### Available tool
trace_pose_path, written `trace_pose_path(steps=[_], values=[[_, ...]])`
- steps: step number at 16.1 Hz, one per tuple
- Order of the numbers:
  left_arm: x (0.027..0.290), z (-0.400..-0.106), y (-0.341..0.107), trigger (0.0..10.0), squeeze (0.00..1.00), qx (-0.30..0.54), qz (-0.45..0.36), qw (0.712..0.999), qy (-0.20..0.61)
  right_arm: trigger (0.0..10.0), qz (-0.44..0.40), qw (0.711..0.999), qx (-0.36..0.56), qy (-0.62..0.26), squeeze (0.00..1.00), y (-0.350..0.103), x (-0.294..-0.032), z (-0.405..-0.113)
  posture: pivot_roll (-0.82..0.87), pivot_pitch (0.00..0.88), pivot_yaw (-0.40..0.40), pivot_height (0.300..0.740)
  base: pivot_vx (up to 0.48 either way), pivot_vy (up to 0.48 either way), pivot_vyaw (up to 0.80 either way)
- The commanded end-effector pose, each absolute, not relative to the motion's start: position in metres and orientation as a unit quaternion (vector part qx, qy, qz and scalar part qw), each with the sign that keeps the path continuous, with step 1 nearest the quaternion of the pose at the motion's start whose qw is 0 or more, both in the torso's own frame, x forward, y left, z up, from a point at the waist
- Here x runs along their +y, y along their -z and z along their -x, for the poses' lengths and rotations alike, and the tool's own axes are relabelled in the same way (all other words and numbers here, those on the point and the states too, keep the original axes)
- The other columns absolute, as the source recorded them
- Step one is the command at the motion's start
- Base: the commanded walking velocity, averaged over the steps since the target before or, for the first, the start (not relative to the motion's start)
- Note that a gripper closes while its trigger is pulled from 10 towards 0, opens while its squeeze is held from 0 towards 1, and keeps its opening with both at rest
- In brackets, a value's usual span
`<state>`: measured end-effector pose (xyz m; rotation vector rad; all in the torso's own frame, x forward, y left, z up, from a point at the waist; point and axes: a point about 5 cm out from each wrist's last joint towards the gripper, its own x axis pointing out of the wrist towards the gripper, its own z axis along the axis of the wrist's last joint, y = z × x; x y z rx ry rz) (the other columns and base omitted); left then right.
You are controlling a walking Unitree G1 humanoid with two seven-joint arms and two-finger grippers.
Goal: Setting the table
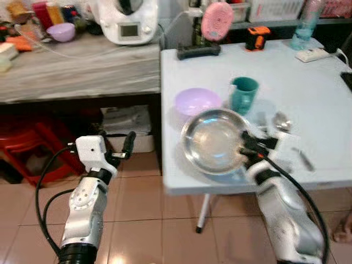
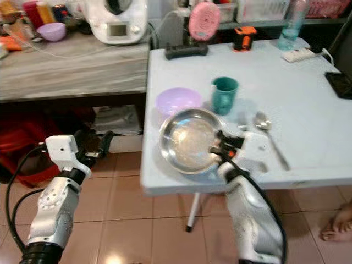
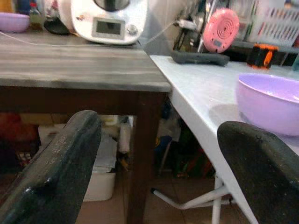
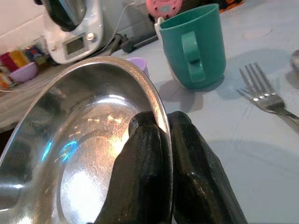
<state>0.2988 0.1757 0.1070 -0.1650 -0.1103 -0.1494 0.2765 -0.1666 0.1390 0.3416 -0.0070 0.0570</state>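
The right gripper (image 4: 156,140) pinches the rim of the shiny round metal plate (image 1: 212,140) above the white table (image 1: 308,93). At the plate's one o'clock stands a green plastic cup (image 1: 243,93). The left gripper (image 3: 159,158) is spread wide, holding nothing.

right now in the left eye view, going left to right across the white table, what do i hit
purple bowl → steel plate, pinched at its rim by the right gripper → teal mug → spoon
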Motion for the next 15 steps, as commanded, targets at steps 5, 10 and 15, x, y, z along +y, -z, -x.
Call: trace_pose_path(steps=[5,10,15], values=[[0.1861,-0.3022,-0.1049,10.0,0.0,-0.052,0.065,0.995,0.051,10.0,-0.169,0.984,-0.041,-0.027,0.0,-0.1514,-0.1666,-0.2719,-0.13,0.04,0.088,0.74,0.0,0.418,0.0],[0.1886,-0.3052,-0.1049,10.0,0.0,-0.054,0.054,0.996,0.038,10.0,-0.166,0.985,-0.043,-0.022,0.0,-0.1505,-0.1687,-0.2676,-0.13,0.035,0.087,0.74,0.0,0.458,0.0],[0.1881,-0.306,-0.103,10.0,0.0,-0.052,0.052,0.997,0.033,10.0,-0.164,0.985,-0.045,-0.02,0.0,-0.1508,-0.1689,-0.2666,-0.13,0.029,0.089,0.74,0.0,0.48,0.0]])
